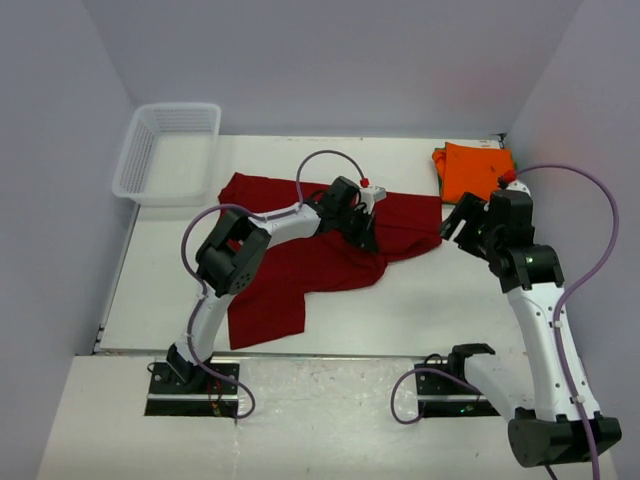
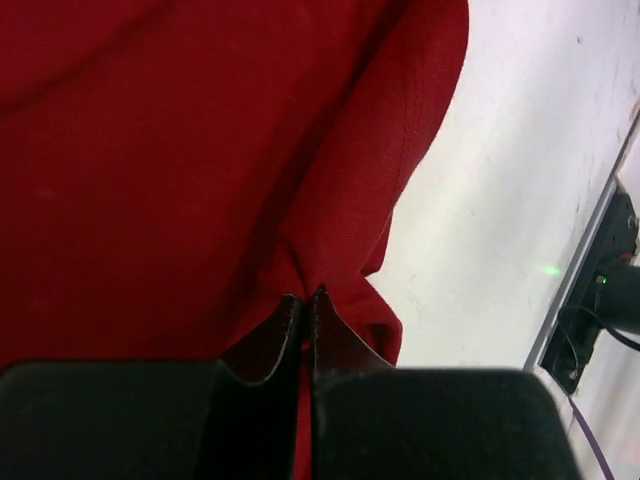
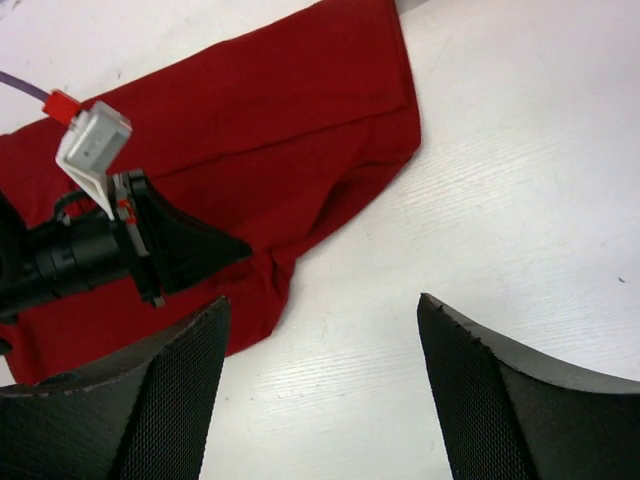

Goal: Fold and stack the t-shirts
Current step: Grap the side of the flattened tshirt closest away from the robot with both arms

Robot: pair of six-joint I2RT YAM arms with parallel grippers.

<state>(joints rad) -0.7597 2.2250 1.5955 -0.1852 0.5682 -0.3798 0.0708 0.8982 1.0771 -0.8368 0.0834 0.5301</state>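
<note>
Top: red shirt (image 1: 290, 270) lies spread mid-tabletop (image 1: 420, 310); orange shirt (image 1: 475, 170) sits at the far right corner. Left wrist: left claw (image 2: 303, 300) closed, pinching a fold of the red shirt. Right wrist: right claw (image 3: 322, 300) wide open, empty, over bare tabletop beside the shirt's edge.

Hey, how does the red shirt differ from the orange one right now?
The dark red shirt lies spread and rumpled across the table; the orange shirt sits folded compactly in the far right corner. The left hand is shut on the dark red shirt; no hand holds the orange shirt. Both are plain cloth.
</note>
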